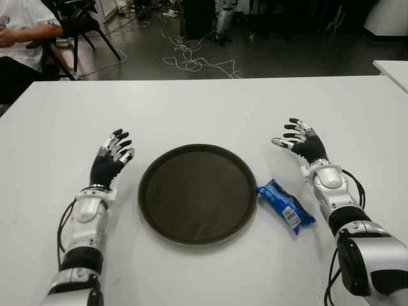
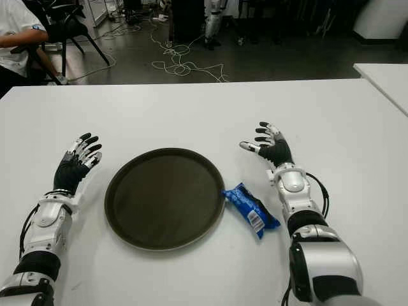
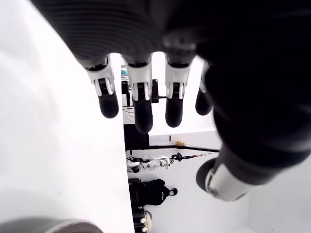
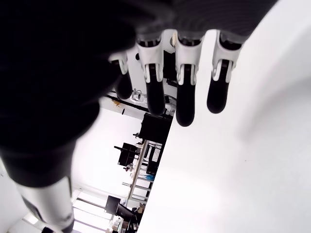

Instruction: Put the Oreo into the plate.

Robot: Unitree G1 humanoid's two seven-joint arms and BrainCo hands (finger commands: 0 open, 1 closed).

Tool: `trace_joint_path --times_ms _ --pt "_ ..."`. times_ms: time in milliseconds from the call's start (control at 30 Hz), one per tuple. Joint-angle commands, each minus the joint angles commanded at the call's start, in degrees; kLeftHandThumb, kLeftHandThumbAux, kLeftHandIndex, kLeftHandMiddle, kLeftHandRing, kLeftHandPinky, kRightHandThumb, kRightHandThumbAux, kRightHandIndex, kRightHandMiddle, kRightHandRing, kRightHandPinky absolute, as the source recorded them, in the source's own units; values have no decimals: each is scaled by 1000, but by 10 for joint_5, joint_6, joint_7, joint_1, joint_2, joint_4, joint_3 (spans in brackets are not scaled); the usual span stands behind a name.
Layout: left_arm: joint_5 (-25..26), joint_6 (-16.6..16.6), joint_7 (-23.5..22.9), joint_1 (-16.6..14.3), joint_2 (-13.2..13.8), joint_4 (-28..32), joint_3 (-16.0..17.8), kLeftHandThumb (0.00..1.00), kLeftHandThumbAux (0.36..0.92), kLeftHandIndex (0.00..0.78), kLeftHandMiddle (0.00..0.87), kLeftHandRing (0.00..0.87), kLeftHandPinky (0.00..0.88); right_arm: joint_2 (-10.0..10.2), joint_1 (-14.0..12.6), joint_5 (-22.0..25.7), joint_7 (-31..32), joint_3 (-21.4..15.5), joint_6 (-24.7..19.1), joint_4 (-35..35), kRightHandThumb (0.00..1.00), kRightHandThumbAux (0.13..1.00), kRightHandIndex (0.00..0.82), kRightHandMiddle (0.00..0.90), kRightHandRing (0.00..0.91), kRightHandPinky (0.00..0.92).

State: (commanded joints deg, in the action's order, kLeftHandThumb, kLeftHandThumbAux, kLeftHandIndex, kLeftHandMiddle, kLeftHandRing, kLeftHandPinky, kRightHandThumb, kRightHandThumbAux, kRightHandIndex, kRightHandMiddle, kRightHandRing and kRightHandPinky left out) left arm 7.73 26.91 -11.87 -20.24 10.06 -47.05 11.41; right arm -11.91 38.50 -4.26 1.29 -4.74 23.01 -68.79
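Note:
A blue Oreo packet (image 1: 286,205) lies flat on the white table (image 1: 204,108), just right of the round dark plate (image 1: 198,193); the plate holds nothing. My right hand (image 1: 299,141) is beyond the packet and to its right, fingers spread, holding nothing. My left hand (image 1: 113,153) is left of the plate, fingers extended and holding nothing. Both wrist views show straight fingers (image 4: 186,102) over bare table, with no packet between them.
A person in a white shirt (image 1: 22,32) sits on a chair at the far left beyond the table. Cables (image 1: 191,57) lie on the floor behind. Another white table's corner (image 1: 392,70) shows at the far right.

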Motion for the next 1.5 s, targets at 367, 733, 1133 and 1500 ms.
trace_joint_path --times_ms 367,733,1133,1500 --pt "0 -1 -3 -2 2 -4 0 90 760 97 149 131 130 2 0 -1 -9 0 1 -1 0 747 162 219 240 250" --pt "-1 4 -1 -8 1 -18 1 101 765 109 164 143 135 0 -1 -1 -5 1 7 -4 0 767 164 223 237 247" --pt "-1 5 5 -12 -3 -24 2 103 768 120 174 149 138 -4 3 -8 -11 6 -3 -6 0 754 162 229 244 248" --pt "-1 3 0 -9 -3 -17 -1 98 779 111 164 140 130 -10 1 10 18 -10 0 -6 0 745 169 233 258 273"
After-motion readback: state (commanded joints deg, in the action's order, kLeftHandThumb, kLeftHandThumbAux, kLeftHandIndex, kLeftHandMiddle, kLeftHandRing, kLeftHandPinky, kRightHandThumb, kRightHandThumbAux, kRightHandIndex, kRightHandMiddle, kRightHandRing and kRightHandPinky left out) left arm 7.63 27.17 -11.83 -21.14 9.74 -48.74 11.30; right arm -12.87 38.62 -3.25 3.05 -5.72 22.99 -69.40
